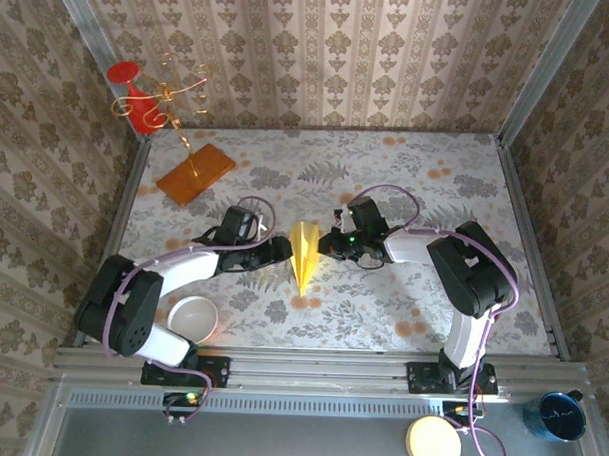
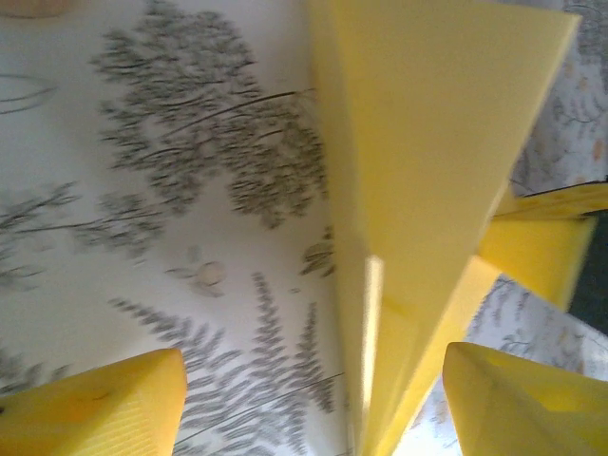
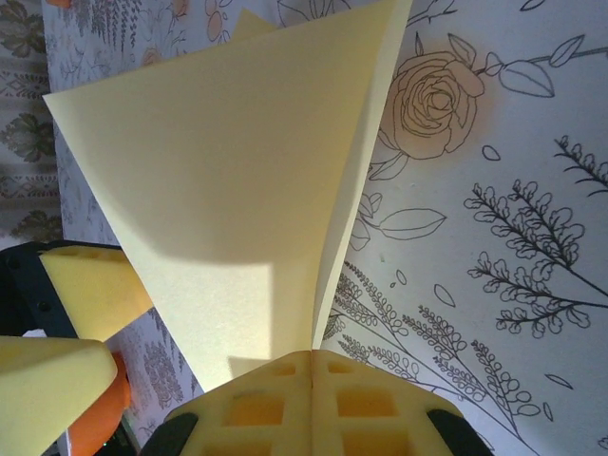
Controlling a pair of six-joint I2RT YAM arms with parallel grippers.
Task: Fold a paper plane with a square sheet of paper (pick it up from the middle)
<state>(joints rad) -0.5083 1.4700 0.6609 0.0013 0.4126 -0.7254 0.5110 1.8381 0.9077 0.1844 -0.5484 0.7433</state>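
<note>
Seen from above, the left hand and right hand crowd the paper plane from either side, so it is hard to make out where they meet its folds. The right wrist view settles one side. There the right hand's foam pads are pressed flat together on the plane's edge, and the sheet rises out of the seam between them with its far-right corner cut off by the frame.

The left wrist view is blurred. The left hand stands open, one finger well clear of the paper and the other close beside it — whether that one touches I cannot tell.

The plane sits near the middle of the table, its sharp point toward the near edge.

A white bowl stands by the near-left corner, just beside the left arm. An orange board lies flat toward the far-left corner, with a gold wire stand looping up from it against the wall.

The plane is thin, matte, pale-yellow paper — kite-shaped with a centre crease. The table wears a floral print.
</note>
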